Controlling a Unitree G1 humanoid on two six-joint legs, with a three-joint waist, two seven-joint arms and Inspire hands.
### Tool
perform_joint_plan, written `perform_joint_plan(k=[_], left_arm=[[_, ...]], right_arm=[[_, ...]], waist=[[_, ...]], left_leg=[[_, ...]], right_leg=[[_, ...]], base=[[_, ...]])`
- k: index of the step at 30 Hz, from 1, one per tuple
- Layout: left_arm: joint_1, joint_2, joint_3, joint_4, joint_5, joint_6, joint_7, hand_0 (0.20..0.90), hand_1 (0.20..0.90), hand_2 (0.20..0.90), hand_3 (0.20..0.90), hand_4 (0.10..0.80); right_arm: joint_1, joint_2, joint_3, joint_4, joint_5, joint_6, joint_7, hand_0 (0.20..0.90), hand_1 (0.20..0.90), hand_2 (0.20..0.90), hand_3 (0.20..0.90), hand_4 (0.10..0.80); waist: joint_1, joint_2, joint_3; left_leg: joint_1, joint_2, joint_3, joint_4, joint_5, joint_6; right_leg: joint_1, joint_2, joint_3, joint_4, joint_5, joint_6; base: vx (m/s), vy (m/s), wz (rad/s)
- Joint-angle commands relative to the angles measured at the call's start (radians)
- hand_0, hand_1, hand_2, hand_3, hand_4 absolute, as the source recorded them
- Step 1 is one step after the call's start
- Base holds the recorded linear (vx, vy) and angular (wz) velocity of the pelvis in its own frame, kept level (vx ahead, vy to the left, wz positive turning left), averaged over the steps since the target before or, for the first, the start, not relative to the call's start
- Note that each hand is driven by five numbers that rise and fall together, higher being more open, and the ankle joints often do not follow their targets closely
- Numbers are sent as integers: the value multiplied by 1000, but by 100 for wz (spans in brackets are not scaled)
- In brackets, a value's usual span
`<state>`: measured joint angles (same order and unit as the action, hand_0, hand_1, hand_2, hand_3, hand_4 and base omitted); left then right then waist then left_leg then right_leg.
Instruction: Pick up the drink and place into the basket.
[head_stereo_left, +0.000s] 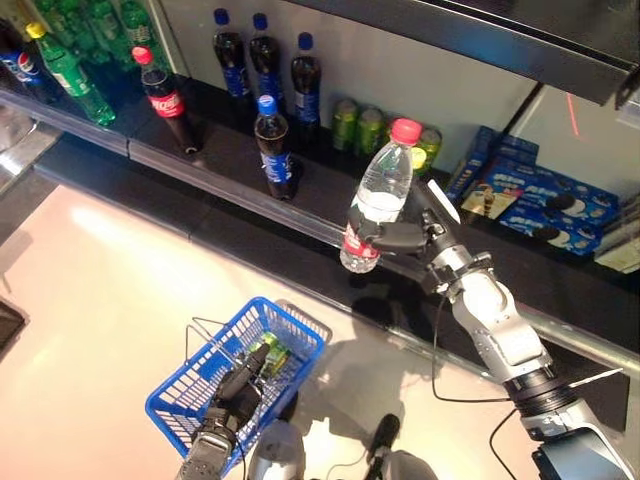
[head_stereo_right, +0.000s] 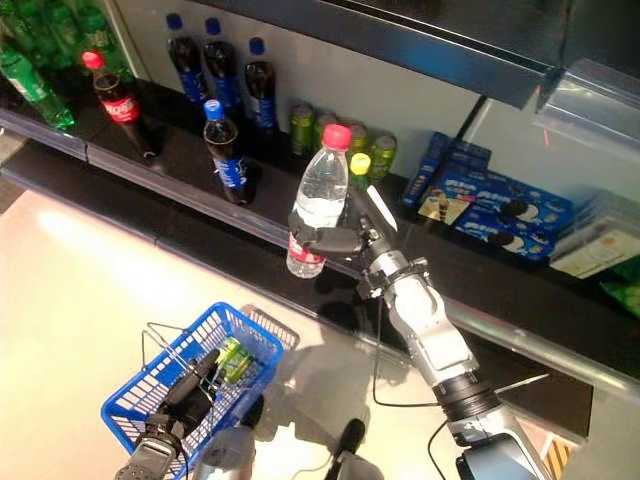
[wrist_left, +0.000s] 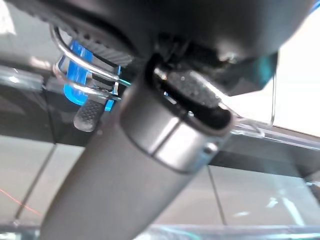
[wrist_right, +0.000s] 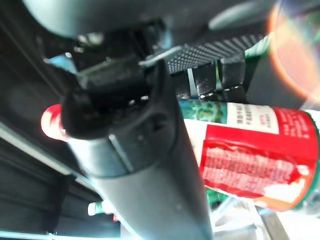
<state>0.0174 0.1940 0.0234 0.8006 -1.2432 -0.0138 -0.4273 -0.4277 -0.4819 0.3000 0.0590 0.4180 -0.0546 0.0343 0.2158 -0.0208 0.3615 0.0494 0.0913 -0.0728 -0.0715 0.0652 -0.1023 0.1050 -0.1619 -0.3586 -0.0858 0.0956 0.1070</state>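
- Right hand (head_stereo_left: 412, 238) fingers (head_stereo_right: 330, 240) curled round the lower body of the water bottle (head_stereo_left: 380, 195), at its red label; grip looks firm, thumb across the front per right wrist view.
- Bottle upright, slight tilt, red cap up, held in the air over the front edge of the shelf (head_stereo_left: 230, 160); clear of the cola bottles (head_stereo_left: 272, 145) to its left and the green cans (head_stereo_left: 360, 125) behind.
- Left hand (head_stereo_left: 235, 390) fingers closed on the wire handle (wrist_left: 82, 82) of the blue basket (head_stereo_left: 180, 400), holding it near and low, to the left of the bottle.
- Basket not empty: one green can (head_stereo_right: 233, 358) already lying inside.
- Boxes of biscuits (head_stereo_left: 540, 200) on the shelf to the right, not involved.
- Step judged: pick done, carry to basket pending.
- Next move calls for swinging the right arm near and left, down over the basket opening, avoiding the handle and the left hand, then releasing low so the bottle does not tip out or hit the can.
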Motion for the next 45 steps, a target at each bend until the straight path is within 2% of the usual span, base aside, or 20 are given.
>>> perform_joint_plan(k=[1, 6, 11, 19, 34, 45], left_arm=[[-25, 40, -58, -235, -67, -130, -197, 300, 300, 300, 200, 100], [-38, 71, -126, -477, -54, -116, -144, 300, 300, 300, 200, 100], [-60, 100, -162, -634, -33, -91, -107, 300, 300, 300, 200, 100], [-81, 152, -205, -839, 7, -21, -118, 300, 300, 300, 200, 100], [-85, 181, -239, -1048, -65, 100, -186, 300, 300, 300, 200, 100], [-97, 193, -284, -1144, -89, 161, -248, 300, 300, 300, 200, 100]], right_arm=[[-62, 59, 34, -123, 32, -124, -43, 300, 300, 300, 200, 100], [-62, 66, 65, -102, 20, -138, -85, 300, 300, 300, 200, 100], [-64, 73, 96, -75, 6, -141, -112, 300, 300, 300, 200, 100], [-64, 94, 162, -18, 9, -147, -123, 300, 300, 300, 200, 100], [-67, 99, 226, 25, -47, -160, -127, 300, 300, 300, 200, 100], [-92, 75, 272, 58, -132, -126, -107, 300, 300, 300, 200, 100]], waist=[[37, -27, -255], [81, -38, -249], [115, -47, -247], [178, -61, -251], [218, -66, -262], [230, -72, -265]], left_leg=[[-4, 33, 53, -16, 16, 1], [-21, 28, 17, -16, 30, -1], [-34, 20, -15, -16, 39, -2], [-37, 3, -65, -16, 41, -1], [-51, -13, -108, -16, 47, 3], [-61, -17, -122, -16, 50, 1]], right_leg=[[65, 4, -30, 12, -71, -23], [77, 18, -64, 20, -82, -32], [86, 24, -94, 32, -93, -36], [109, 30, -124, 38, -105, -35], [112, 22, -137, 50, -108, -27], [108, 19, -138, 44, -100, -22]], base=[[-11, -40, 33], [6, -30, 40], [32, -15, 39], [48, -18, 15], [18, 1, 6], [0, 7, 4]])
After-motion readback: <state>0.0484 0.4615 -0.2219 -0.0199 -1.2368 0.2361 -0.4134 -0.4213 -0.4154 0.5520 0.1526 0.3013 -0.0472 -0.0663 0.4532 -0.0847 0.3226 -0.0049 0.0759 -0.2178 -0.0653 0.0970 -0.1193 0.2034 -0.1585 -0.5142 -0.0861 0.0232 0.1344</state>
